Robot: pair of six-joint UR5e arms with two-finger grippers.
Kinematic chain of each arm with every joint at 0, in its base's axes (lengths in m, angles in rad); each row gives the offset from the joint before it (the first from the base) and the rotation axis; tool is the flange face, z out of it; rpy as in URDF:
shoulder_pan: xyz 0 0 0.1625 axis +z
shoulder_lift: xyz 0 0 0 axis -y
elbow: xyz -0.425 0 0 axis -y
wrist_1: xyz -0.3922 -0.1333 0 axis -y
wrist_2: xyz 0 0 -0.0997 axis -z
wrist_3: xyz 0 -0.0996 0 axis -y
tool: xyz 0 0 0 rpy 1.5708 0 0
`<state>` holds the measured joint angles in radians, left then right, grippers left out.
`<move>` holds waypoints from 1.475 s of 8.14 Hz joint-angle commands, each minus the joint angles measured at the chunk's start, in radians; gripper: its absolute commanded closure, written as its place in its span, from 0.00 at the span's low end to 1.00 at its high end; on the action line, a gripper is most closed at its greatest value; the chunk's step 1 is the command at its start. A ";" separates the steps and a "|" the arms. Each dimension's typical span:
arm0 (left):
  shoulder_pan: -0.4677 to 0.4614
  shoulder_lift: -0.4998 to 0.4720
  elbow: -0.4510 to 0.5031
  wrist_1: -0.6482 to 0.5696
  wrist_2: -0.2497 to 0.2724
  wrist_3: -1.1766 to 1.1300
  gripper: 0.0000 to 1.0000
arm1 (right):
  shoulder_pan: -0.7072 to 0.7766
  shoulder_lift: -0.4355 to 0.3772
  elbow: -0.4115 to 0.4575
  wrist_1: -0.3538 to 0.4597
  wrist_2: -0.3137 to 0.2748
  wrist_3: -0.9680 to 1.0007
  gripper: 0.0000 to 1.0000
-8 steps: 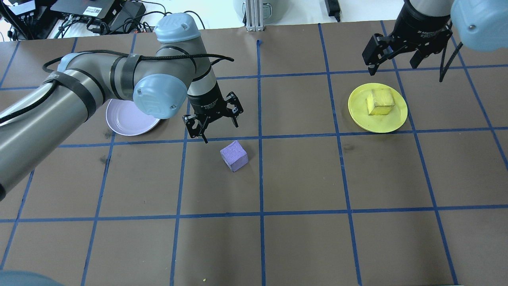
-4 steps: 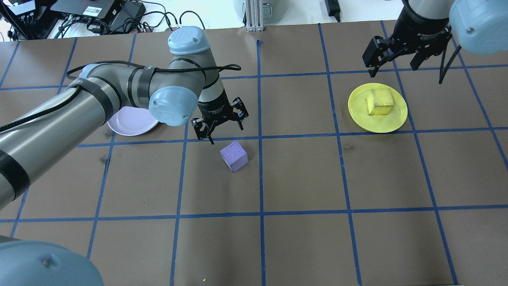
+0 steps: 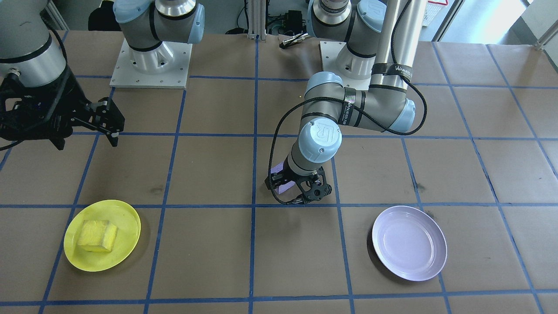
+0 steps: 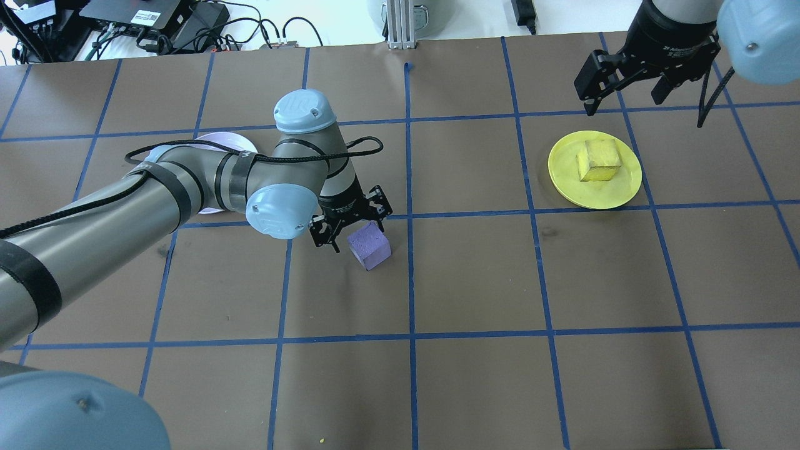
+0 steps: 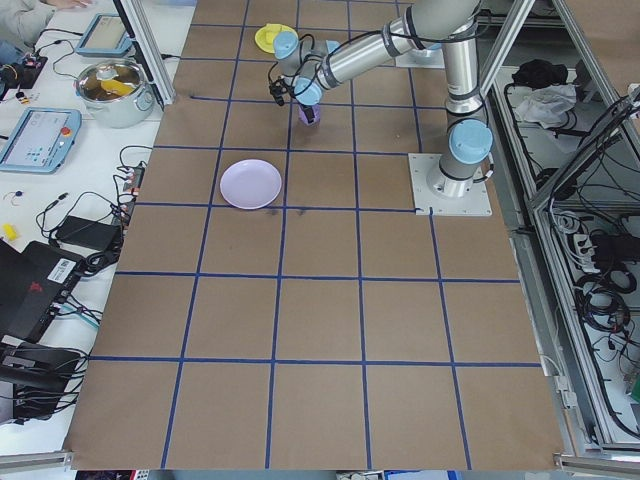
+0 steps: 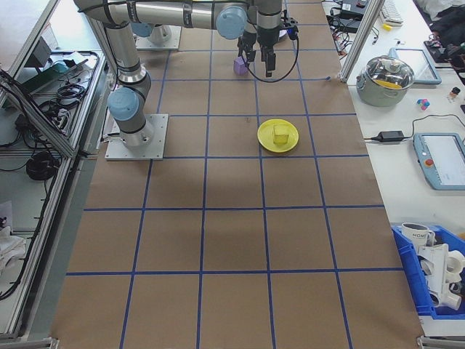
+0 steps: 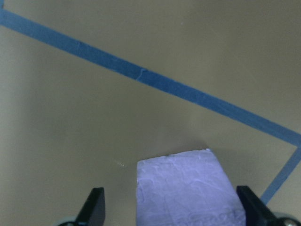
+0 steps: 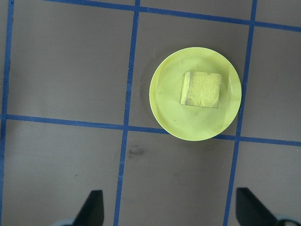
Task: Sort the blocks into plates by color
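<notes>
With its jaws spread, the left gripper [image 4: 350,228] needed centring over the purple block [image 4: 369,245] before closing squarely.

One camera hangs behind the robot and looks forward and down on the worktop [image 4: 475,281]. Another stands opposite and faces the robot bases. Both show the yellow plate [image 4: 595,169] and the purple block [image 4: 369,245]. Two cameras at the ends of the worktop look along it from far away. The left wrist camera is very close above the purple block. The right wrist camera looks straight down on the yellow plate from higher up.
</notes>
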<state>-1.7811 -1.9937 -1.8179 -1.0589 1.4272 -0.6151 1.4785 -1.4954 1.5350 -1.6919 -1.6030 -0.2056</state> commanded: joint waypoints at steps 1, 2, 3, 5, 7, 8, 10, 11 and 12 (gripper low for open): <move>0.000 0.003 -0.003 0.011 0.001 0.030 0.55 | 0.000 -0.003 0.000 0.001 0.005 0.008 0.00; 0.000 0.006 -0.001 0.011 0.001 0.044 0.63 | 0.000 -0.009 0.000 0.003 -0.011 0.009 0.00; 0.000 0.016 -0.003 0.010 0.001 0.046 0.79 | 0.000 -0.035 0.007 0.014 -0.006 0.012 0.00; 0.000 0.030 0.008 -0.001 0.001 0.092 0.94 | 0.008 -0.039 0.011 0.005 0.011 0.014 0.00; 0.018 0.058 0.017 -0.106 0.002 0.154 0.94 | 0.009 -0.034 0.013 0.004 0.011 0.011 0.00; 0.044 0.087 0.053 -0.162 0.097 0.323 0.96 | 0.009 -0.034 0.023 0.004 0.009 0.009 0.00; 0.145 0.102 0.196 -0.356 0.114 0.441 0.96 | 0.009 -0.033 0.036 0.003 0.011 0.005 0.00; 0.179 0.099 0.286 -0.454 0.122 0.553 0.96 | 0.009 -0.034 0.036 0.003 0.011 0.006 0.00; 0.215 0.089 0.352 -0.489 0.121 0.607 0.96 | 0.009 -0.032 0.036 0.003 0.012 0.005 0.00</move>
<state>-1.6339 -1.8961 -1.5997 -1.4305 1.5407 -0.1409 1.4879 -1.5295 1.5692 -1.6888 -1.5925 -0.1992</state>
